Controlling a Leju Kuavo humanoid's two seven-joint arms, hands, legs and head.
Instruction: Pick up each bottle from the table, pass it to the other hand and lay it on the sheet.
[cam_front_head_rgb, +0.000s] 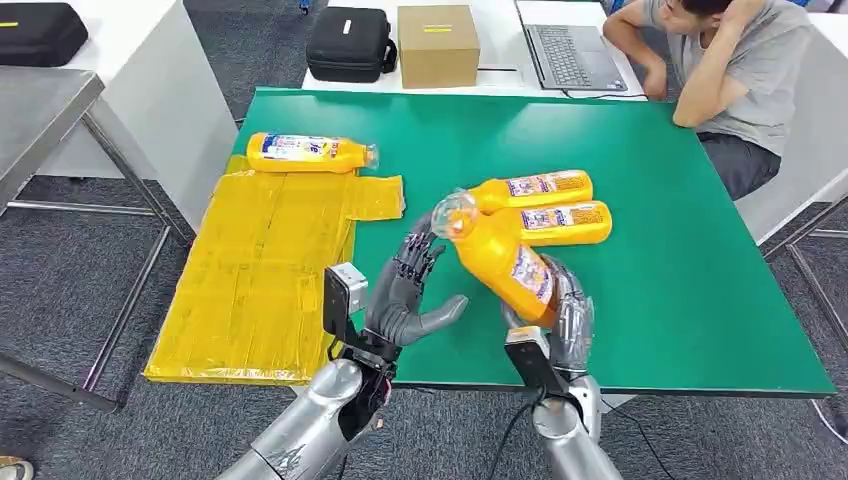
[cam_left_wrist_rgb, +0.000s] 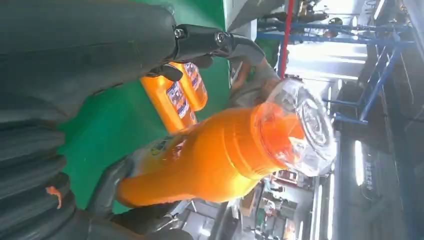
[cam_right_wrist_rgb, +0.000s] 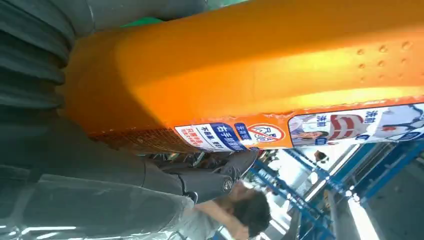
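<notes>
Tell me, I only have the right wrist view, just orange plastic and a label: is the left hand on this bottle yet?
Observer: No. The left hand is open beside the held bottle, apart from it.
Operator: Which end points at it?
Observer: The clear cap, tilted up toward the left hand.
Operator: Anything on the sheet?
Observer: One bottle lies at the far edge of the yellow sheet; two bottles lie on the green table.

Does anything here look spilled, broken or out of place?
Nothing looks spilled or broken. The yellow sheet overhangs the table's left edge, with one bottle at its far end. The right hand holds another bottle tilted toward the open left hand.
</notes>
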